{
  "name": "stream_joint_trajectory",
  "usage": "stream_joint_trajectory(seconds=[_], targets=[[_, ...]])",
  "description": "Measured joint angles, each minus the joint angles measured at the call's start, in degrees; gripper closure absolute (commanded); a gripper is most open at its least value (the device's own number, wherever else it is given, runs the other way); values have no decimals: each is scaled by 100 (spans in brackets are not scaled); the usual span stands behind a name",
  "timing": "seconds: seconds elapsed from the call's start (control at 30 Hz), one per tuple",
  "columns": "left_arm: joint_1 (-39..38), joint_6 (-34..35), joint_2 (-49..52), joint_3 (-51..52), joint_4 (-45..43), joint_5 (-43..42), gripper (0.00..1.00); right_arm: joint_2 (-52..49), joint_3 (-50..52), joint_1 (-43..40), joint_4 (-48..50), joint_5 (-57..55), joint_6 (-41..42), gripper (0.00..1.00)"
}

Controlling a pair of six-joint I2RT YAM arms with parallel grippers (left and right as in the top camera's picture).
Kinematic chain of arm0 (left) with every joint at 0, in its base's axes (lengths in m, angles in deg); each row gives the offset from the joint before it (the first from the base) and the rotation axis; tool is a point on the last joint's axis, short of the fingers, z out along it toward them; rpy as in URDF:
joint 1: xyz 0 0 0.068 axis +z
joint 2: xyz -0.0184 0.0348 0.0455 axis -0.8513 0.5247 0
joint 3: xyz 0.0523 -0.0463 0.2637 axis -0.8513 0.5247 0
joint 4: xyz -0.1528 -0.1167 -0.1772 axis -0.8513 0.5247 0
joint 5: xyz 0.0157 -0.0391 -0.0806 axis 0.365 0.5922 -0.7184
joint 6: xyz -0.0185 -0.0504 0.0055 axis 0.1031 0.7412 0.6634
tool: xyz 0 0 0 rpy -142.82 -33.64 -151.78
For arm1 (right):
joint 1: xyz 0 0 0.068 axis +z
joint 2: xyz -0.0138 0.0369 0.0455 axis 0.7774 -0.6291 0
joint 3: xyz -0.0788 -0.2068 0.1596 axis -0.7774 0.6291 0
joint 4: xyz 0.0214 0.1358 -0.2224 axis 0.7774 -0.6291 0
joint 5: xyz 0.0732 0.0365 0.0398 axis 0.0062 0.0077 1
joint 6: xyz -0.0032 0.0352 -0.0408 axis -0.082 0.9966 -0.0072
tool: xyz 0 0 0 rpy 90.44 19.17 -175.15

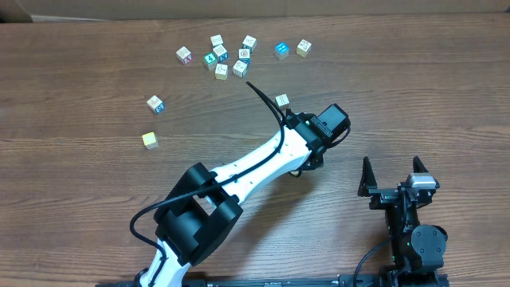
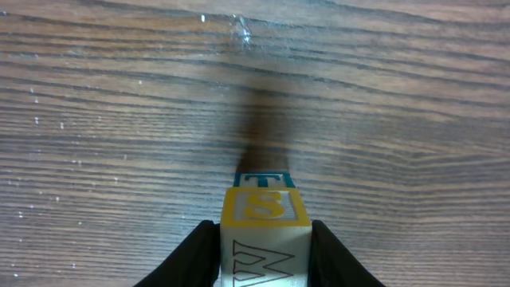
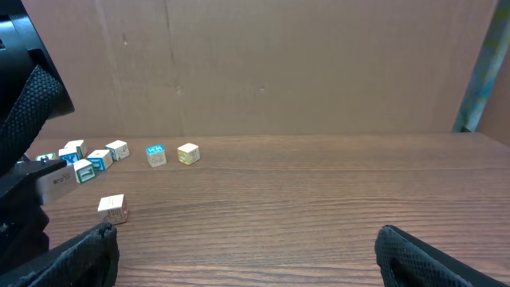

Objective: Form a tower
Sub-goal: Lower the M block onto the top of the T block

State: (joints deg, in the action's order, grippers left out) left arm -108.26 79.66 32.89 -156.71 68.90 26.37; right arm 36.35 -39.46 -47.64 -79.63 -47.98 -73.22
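On the wooden counter (image 1: 80, 199), our left tool (image 2: 264, 251) pinches the tower (image 2: 263, 209) mid-counter, seemingly to seat its top cube squarely, while our right tool (image 1: 392, 174) rests spread wide, clear.

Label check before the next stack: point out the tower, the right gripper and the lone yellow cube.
the tower (image 2: 264, 206): left wrist view, yellow S face.
right gripper (image 1: 390, 166): overhead view, gap between open fingertips.
lone yellow cube (image 1: 150, 140): overhead view, top face.
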Motion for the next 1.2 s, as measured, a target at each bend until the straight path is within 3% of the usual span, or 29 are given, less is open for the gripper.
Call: stream_joint_trajectory(seconds=[0.4,0.53,0.67,0.8,1.1,1.2], targets=[[-15,0,0,0,22,-22,76,0,0,0,2,0,0,0],[-15,2,0,0,44,-42,67,0,0,0,-2,0,0,0],[-15,2,0,0,83,-90,47,0,0,0,0,0,-2,0],[-15,31,0,0,87,-125,44,0,0,0,0,0,0,0],[-15,26,0,0,87,-129,42,0,0,0,0,0,-2,0],[-15,24,31,0,83,-129,47,0,0,-2,-2,0,0,0]])
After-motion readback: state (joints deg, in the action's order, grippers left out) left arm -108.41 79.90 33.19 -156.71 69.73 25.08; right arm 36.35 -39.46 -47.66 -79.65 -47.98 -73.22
